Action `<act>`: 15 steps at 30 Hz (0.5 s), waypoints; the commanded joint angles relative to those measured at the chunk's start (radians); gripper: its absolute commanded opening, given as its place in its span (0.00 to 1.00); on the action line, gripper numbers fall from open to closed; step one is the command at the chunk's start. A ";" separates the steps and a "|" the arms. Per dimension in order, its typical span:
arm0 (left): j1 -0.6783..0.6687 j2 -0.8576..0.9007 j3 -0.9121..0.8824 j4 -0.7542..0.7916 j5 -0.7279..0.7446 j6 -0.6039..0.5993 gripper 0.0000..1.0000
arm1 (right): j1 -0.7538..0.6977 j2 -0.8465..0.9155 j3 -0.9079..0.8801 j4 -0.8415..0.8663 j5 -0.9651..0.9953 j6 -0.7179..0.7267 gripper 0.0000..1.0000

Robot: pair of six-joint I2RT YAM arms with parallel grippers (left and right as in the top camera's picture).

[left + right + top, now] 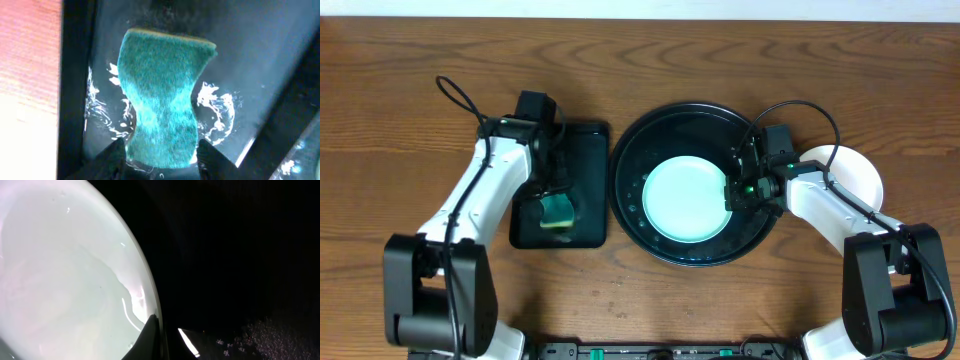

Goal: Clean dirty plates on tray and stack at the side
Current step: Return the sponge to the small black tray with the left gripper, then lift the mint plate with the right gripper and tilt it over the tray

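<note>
A pale mint-green plate (682,198) lies in the round black tray (632,150) at the table's middle. My right gripper (738,192) sits at the plate's right rim. In the right wrist view one finger of that gripper (162,340) rests on the rim of the plate (65,270), with the tray's black floor (240,255) beside it; the jaws look shut on the rim. A white plate (850,170) lies on the table to the right of the tray, partly under my right arm. My left gripper (558,200) is above a green sponge (160,90), its fingers (162,162) partly open. No third plate is in view.
The sponge sits in a smaller rectangular black tray (588,140) left of the round tray, with foamy wet patches (217,102) on its floor. Bare wooden table (400,80) surrounds both trays.
</note>
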 commanded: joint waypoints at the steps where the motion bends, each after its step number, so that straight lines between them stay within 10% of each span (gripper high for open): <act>1: 0.004 -0.095 0.037 -0.021 0.015 0.014 0.49 | 0.006 -0.026 0.015 -0.036 0.040 -0.008 0.01; 15: 0.003 -0.527 0.045 -0.034 0.014 0.014 0.79 | 0.021 -0.220 0.138 -0.067 -0.095 0.092 0.01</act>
